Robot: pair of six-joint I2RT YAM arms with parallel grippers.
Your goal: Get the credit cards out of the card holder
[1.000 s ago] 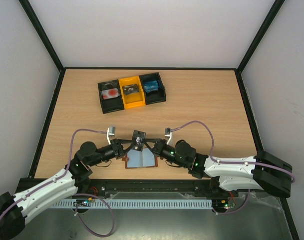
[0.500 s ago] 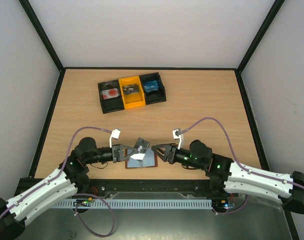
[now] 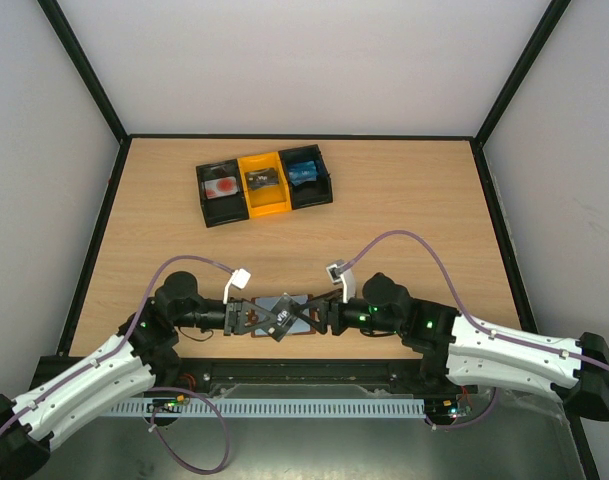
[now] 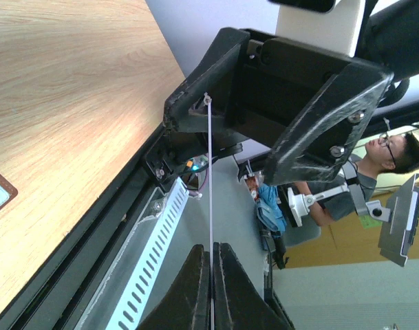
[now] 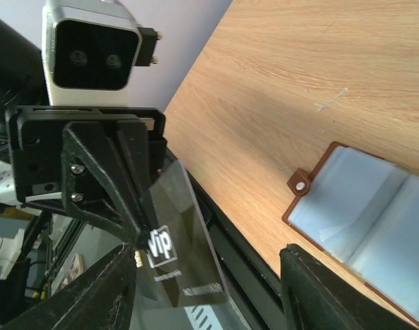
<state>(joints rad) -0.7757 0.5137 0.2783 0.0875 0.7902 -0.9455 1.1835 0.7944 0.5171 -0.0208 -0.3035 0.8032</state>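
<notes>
The left gripper [image 4: 211,256] is clamped on a dark plastic card [image 5: 178,254] marked "Vip", at lower left. The right gripper [image 5: 209,260] stands open around it. The reddish-brown leather card holder [image 5: 374,220] lies open on the wooden desk [image 5: 319,62], at lower right.

The wooden table [image 3: 404,220] carried two things. A three-bin tray [image 3: 268,209], black at both ends and yellow in the middle, sat slightly askew toward the far edge, left of centre. The card holder [image 5: 364,210] lay open, grey-blue panels up, by the middle of the near edge, well apart from the tray.
</notes>
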